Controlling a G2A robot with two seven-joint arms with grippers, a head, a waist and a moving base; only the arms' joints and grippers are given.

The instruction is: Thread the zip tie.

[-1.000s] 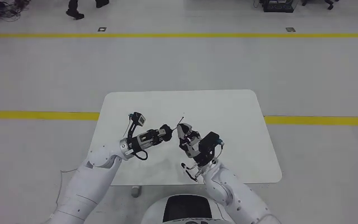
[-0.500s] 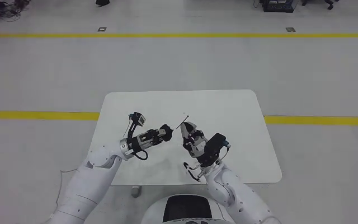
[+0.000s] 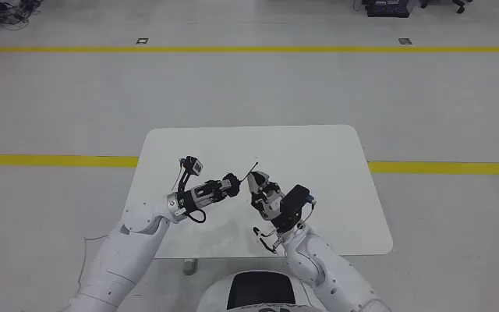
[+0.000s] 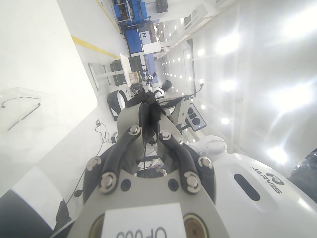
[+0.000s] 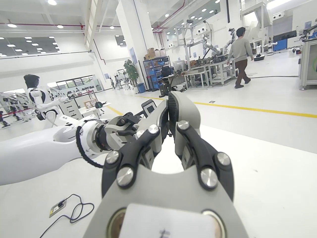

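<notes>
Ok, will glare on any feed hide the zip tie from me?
Left wrist view: ceiling lights flare in long streaks, and the table washes out pale. Right wrist view: even light, no flare, straight lines bow near the edges. Top view: flat light; the zip tie shows as a thin dark line against the white table.

Note for your log, all placed against the white rounded-corner table (image 3: 327, 152). Both arms hang over its near half, close to the middle. The grey two-fingered left gripper (image 3: 231, 184) sits just left of the table's middle. The matching right gripper (image 3: 256, 186) is just beside it on the right-edge side. You'll see the thin black plastic zip tie (image 3: 251, 169) pinched between them, its free end pointing at the far edge. The yellow taped floor line (image 3: 62, 160) passes under the table, side to side.
</notes>
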